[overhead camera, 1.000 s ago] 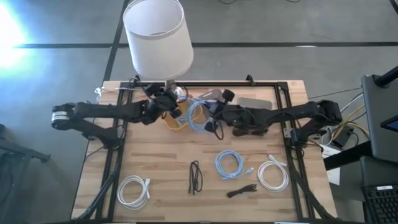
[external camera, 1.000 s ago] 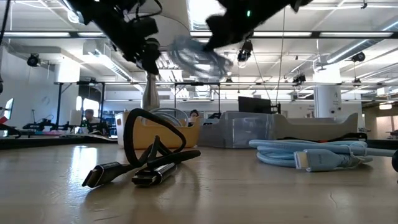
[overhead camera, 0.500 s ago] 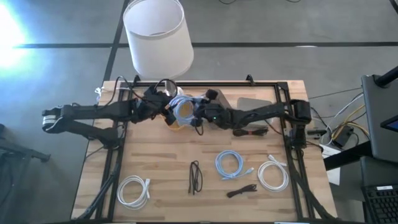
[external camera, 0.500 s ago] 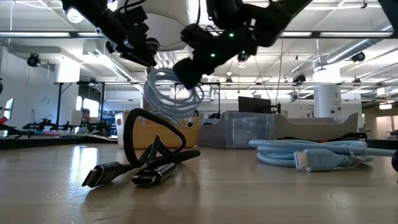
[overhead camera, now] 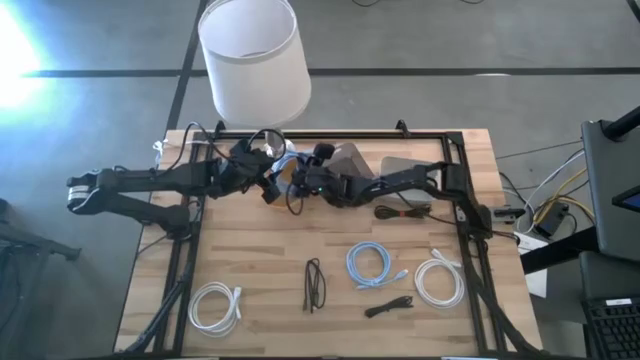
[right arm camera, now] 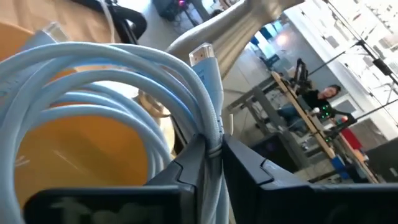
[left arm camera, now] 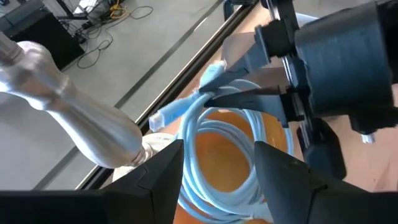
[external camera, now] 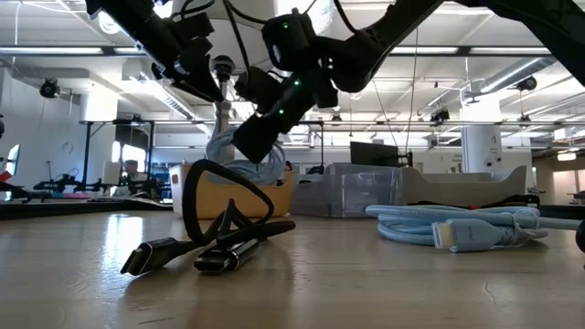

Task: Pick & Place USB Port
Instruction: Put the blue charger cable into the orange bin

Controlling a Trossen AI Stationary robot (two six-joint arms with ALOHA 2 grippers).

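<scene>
A light blue USB cable coil (left arm camera: 205,134) hangs from my right gripper (right arm camera: 214,152), which is shut on it over an orange bin (left arm camera: 231,132) at the table's far middle. In the low view the coil (external camera: 242,151) dips behind the bin's wall (external camera: 274,196). One flat connector (right arm camera: 202,56) sticks up above the fingers. My left gripper (left arm camera: 221,180) is open, just left of the bin and above it, with the coil showing between its fingers. In the high view the two grippers (overhead camera: 265,178) (overhead camera: 303,181) almost meet. My right gripper pinches the coil's gathered strands (right arm camera: 213,134) between its two fingers, several strands at once, just below the connector end. The fingers come slanting down from the table's right. The coil hangs below them, its lower loops (left arm camera: 199,186) inside the orange bin.
A lamp with a white shade (overhead camera: 252,55) and silver stem (left arm camera: 68,106) stands right behind the bin. A grey box (overhead camera: 408,165) lies to the right. Toward the near edge lie white coils (overhead camera: 215,305) (overhead camera: 440,281), another light blue coil (overhead camera: 371,265) and black cables (overhead camera: 314,283) (overhead camera: 390,306).
My right gripper has carried the light blue coil toward the table's left and down. The coil was in the air to the right of the bin; now it hangs over the bin with its lower loops inside. The left gripper has stayed beside the bin.
</scene>
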